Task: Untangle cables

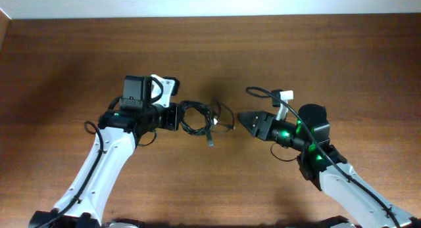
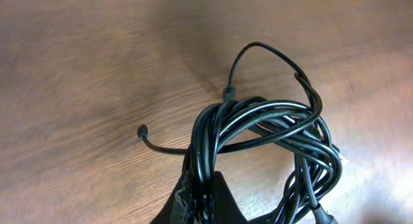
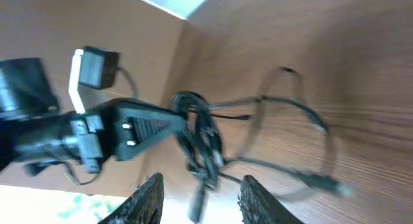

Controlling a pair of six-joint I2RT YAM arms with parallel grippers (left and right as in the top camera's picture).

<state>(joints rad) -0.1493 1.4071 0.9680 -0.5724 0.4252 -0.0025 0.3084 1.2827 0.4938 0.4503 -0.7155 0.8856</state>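
The cables (image 1: 195,117) are a coiled bundle of thin black cords at the table's middle, with loose ends trailing right to small plugs (image 1: 227,125). My left gripper (image 1: 172,117) is shut on the bundle's left side; the left wrist view shows the cords (image 2: 271,130) pinched between its fingers (image 2: 205,201). My right gripper (image 1: 244,118) is open and empty, just right of the loose ends. In the right wrist view the bundle (image 3: 200,137) hangs beyond its spread fingers (image 3: 201,195), blurred.
The brown wooden table (image 1: 316,50) lies all around. A thicker black cable and white connector (image 1: 284,95) belong to the right arm. A pale wall edge runs along the table's far side.
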